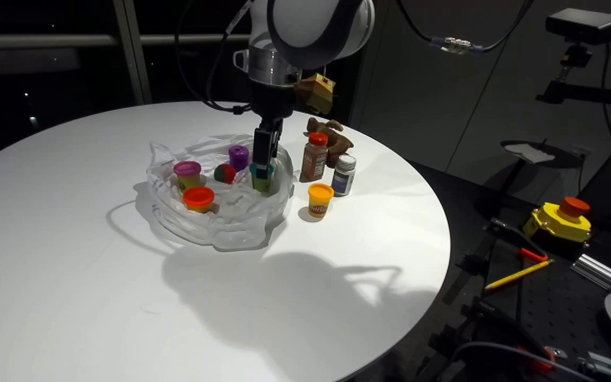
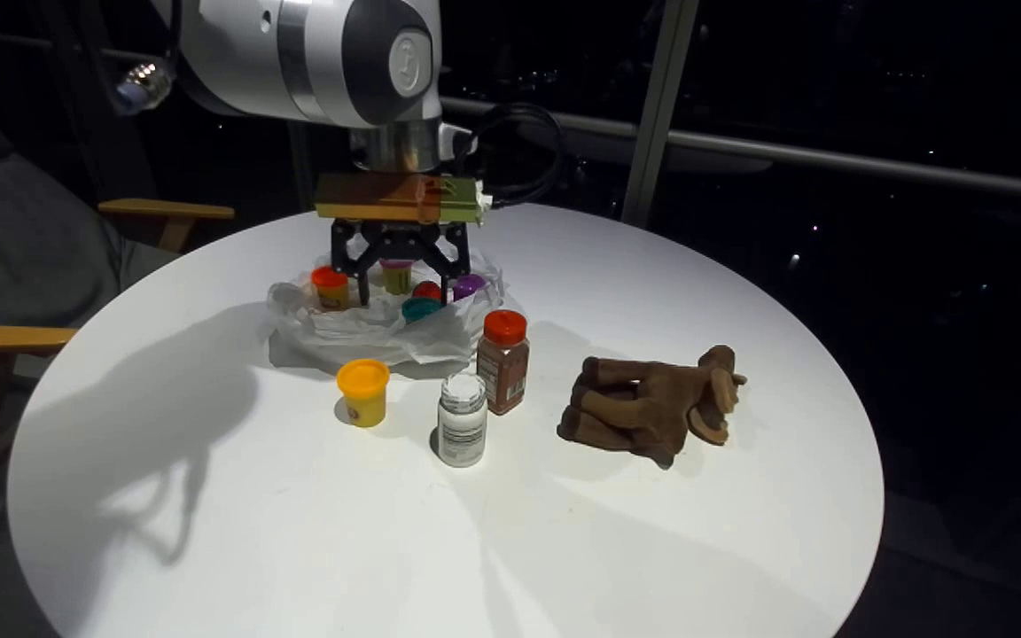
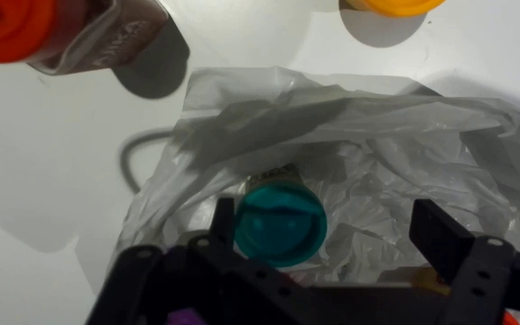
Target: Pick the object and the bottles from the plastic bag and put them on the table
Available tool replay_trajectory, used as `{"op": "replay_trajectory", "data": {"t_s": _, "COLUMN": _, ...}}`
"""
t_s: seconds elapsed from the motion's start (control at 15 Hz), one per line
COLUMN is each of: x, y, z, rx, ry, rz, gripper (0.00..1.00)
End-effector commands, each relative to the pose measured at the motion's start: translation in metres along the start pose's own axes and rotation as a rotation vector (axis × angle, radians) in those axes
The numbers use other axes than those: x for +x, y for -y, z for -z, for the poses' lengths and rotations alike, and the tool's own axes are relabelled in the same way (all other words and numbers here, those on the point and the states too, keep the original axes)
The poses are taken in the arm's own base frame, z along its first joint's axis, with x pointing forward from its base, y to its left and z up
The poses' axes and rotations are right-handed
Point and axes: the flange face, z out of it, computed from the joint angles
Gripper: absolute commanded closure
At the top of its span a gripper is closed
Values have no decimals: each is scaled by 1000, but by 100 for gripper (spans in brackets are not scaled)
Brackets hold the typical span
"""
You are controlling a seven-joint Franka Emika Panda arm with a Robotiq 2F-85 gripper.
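Gripper [image 2: 404, 301] spread wide over the crinkled, translucent plastic bag [image 2: 351, 335], I have its fingers [image 3: 440, 237] astride a round teal-lidded tub [image 3: 280, 225] inside, contact unclear, with, rightward on the table [image 2: 564, 549] in an exterior view, a cylindrical white bottle [image 2: 462, 425], a squarish red-capped bottle [image 2: 502, 368] and a soft-looking brown toy [image 2: 643, 412].

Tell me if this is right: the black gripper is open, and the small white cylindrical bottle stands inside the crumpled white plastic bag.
No: both exterior views show the white bottle standing outside the plastic bag, on the round white table. The black gripper is indeed open.
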Motion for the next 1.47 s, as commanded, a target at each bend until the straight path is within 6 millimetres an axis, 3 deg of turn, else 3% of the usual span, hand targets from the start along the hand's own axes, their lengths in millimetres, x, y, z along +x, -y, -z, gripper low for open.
{"op": "replay_trajectory", "data": {"t_s": 0.0, "x": 12, "y": -10, "z": -9, "rx": -16, "ry": -13, "rz": 4, "gripper": 0}}
{"op": "replay_trajectory", "data": {"t_s": 0.33, "x": 19, "y": -19, "z": -20, "rx": -42, "ry": -24, "rz": 7, "gripper": 0}}
{"op": "replay_trajectory", "data": {"t_s": 0.4, "x": 21, "y": -21, "z": -22, "rx": -44, "ry": -26, "rz": 3, "gripper": 25}}
{"op": "replay_trajectory", "data": {"t_s": 0.47, "x": 22, "y": -21, "z": -22, "rx": -42, "ry": -25, "rz": 3, "gripper": 25}}
{"op": "replay_trajectory", "data": {"t_s": 0.67, "x": 23, "y": -20, "z": -19, "rx": -50, "ry": -24, "rz": 0, "gripper": 51}}
{"op": "replay_trajectory", "data": {"t_s": 0.87, "x": 24, "y": -15, "z": -1, "rx": -70, "ry": -41, "rz": -9, "gripper": 72}}
{"op": "replay_trajectory", "data": {"t_s": 1.2, "x": 26, "y": 14, "z": 51, "rx": -146, "ry": -105, "rz": -20, "gripper": 72}}
{"op": "replay_trajectory", "data": {"t_s": 1.4, "x": 9, "y": 46, "z": 72, "rx": -185, "ry": -112, "rz": -28, "gripper": 72}}
